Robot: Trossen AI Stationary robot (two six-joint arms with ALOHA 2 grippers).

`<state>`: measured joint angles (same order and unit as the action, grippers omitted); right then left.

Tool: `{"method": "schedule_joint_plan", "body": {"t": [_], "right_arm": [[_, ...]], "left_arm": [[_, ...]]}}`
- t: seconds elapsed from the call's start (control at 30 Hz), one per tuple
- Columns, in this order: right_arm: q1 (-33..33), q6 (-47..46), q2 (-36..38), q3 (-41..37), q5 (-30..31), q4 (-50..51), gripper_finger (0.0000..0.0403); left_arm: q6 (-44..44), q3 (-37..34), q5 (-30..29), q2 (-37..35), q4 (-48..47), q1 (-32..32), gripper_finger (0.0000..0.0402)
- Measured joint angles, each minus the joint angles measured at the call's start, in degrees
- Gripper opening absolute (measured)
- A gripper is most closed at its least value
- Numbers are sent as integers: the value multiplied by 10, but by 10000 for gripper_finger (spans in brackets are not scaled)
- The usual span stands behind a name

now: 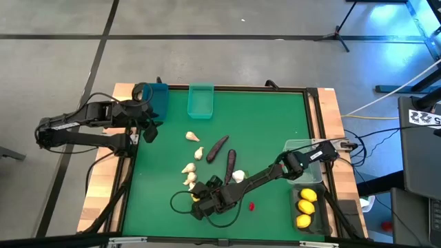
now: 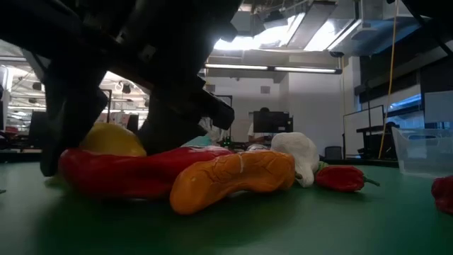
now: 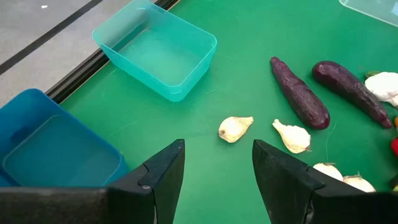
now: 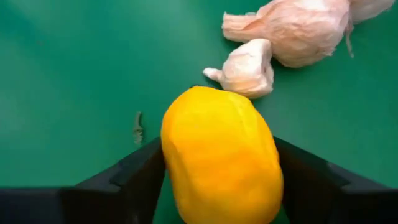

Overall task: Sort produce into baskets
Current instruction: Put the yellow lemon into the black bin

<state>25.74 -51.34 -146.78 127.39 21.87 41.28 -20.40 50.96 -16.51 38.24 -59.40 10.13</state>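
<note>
Reaching to the lower middle of the high view, the right gripper (image 4: 217, 186) has its jaws clamped on a yellow lemon (image 4: 221, 158), which fills the gap between them low over the green surface (image 1: 269, 124). Two garlic bulbs (image 4: 249, 68) lie just beyond the lemon. At upper left, the left gripper (image 3: 217, 168) waits by the blue bin (image 1: 158, 96), jaws apart, holding nothing.
</note>
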Motion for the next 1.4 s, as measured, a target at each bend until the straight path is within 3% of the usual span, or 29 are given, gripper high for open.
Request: {"method": "schedule_joint_plan", "body": {"t": [0.17,0.43,0.57,0.8,1.0,1.17,1.4], "right_arm": [[0,-28,0,0,-5,-10,207],[1,-41,2,35,2,-1,225],[1,-41,3,77,2,58,226],[26,-94,80,67,-3,175,218],[94,-244,143,68,5,346,227],[171,-457,191,67,-8,496,228],[268,-664,235,19,-52,485,228]], "left_arm": [[-1,0,0,0,0,0,185],[-1,0,0,0,0,0,185],[-2,0,0,0,0,0,185],[-7,0,0,0,1,0,185],[-17,0,0,0,1,0,185],[-24,0,0,0,1,0,185],[-24,0,0,0,5,0,185]]}}
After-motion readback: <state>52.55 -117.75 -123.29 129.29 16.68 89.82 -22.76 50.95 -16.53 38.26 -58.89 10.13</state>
